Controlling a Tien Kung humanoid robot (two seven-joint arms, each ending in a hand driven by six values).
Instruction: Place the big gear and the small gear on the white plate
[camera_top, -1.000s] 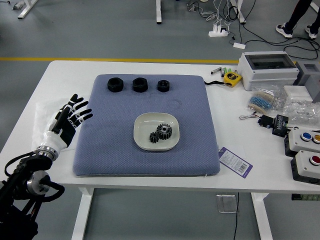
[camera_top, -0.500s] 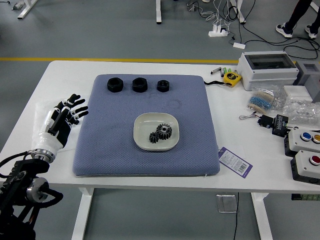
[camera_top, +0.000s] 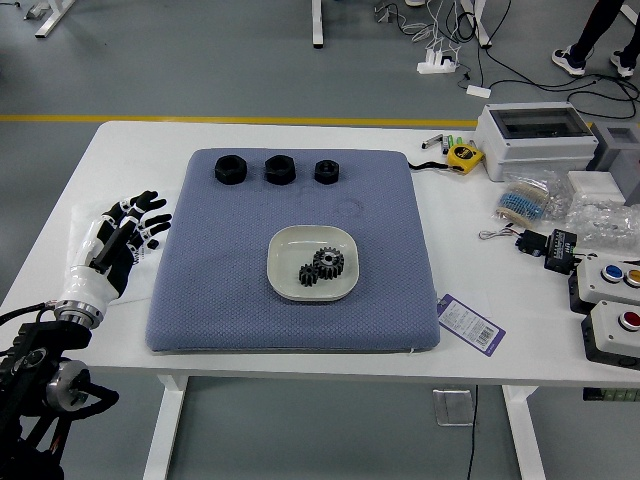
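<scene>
Big gear (camera_top: 328, 263) and small gear (camera_top: 308, 275) on white plate (camera_top: 298, 245), left hand (camera_top: 119, 246) spread, barcoded tag (camera_top: 468, 323)

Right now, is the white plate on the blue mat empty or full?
Neither, quite: the white plate holds two black gears, a big one and a small one, with bare plate around them.
</scene>
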